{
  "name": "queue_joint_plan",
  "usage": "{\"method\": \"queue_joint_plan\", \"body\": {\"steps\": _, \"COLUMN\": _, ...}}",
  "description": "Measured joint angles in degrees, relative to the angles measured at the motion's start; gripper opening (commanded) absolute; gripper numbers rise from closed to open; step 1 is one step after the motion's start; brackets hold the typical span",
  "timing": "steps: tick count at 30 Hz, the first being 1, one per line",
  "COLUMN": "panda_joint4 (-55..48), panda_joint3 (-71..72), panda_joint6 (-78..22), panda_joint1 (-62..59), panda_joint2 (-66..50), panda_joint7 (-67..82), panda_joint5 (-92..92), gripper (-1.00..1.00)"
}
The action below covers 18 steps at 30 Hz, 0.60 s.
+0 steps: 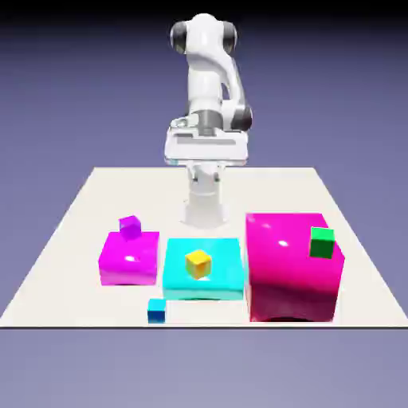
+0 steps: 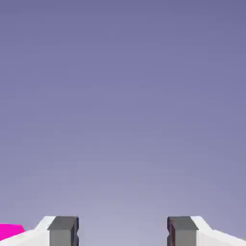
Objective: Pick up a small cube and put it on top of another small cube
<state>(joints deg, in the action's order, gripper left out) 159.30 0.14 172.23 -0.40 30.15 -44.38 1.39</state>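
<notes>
The small cube, tiny, blue and glossy (image 1: 156,311), rests on the table near its front edge, just in front of a cyan block. Another small cube, tiny and purple-magenta (image 1: 130,227), sits on the back edge of a medium magenta block (image 1: 127,259). My gripper (image 1: 206,158) hangs high at the back of the table, far from both cubes. In the hand view the gripper (image 2: 122,231) is open, its grey fingertips (image 2: 63,230) wide apart with only backdrop between them. Neither cube shows in that view.
A flat cyan block (image 1: 215,279) carries a tiny yellow cube (image 1: 198,264). On the exterior view's right a large magenta block (image 1: 291,275) bears a tiny green cube (image 1: 322,242). A magenta sliver (image 2: 10,231) shows at the hand view's lower left.
</notes>
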Motion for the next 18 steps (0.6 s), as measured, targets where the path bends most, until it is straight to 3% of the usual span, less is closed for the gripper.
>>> {"method": "queue_joint_plan", "body": {"steps": 18, "panda_joint4": -25.39, "panda_joint3": 2.05, "panda_joint6": -26.55, "panda_joint1": -16.35, "panda_joint2": -37.38, "panda_joint7": -28.71, "panda_joint5": 20.76, "gripper": 0.0}}
